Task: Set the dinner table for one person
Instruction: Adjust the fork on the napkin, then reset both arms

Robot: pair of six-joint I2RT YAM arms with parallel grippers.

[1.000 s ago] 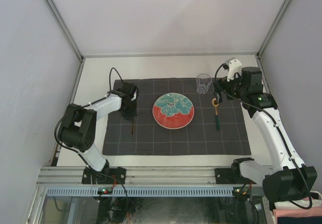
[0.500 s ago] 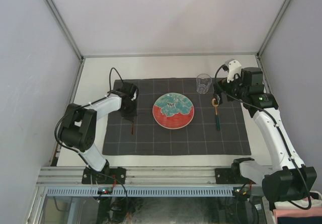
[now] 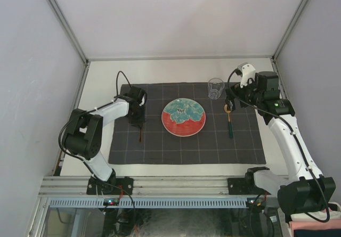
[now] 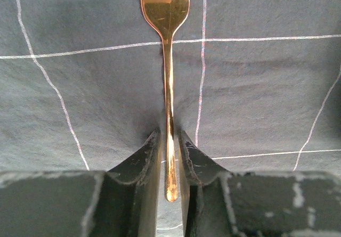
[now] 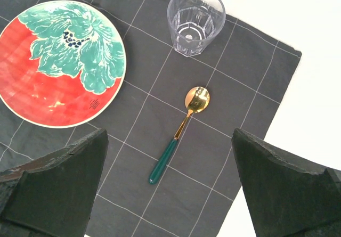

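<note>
The off-white dinner table (image 3: 160,69) carries a dark grey checked cloth (image 3: 186,147). On the cloth lie a red and green flowered plate (image 3: 183,117), a clear glass (image 3: 215,88) at its far right, and a gold spoon with a green handle (image 3: 229,121) to its right. A gold fork (image 3: 139,135) lies left of the plate. My left gripper (image 4: 169,133) rests low on the cloth, its jaws closed round the end of the fork's handle (image 4: 169,157). My right gripper (image 5: 170,133) is wide open and empty, high above the spoon (image 5: 173,146).
Grey metal rails (image 3: 69,40) edge the table on the left, back and right. The cloth's right edge (image 5: 277,96) ends near the right arm, with bare white table beyond it. The plate (image 5: 58,61) and the glass (image 5: 195,21) show in the right wrist view.
</note>
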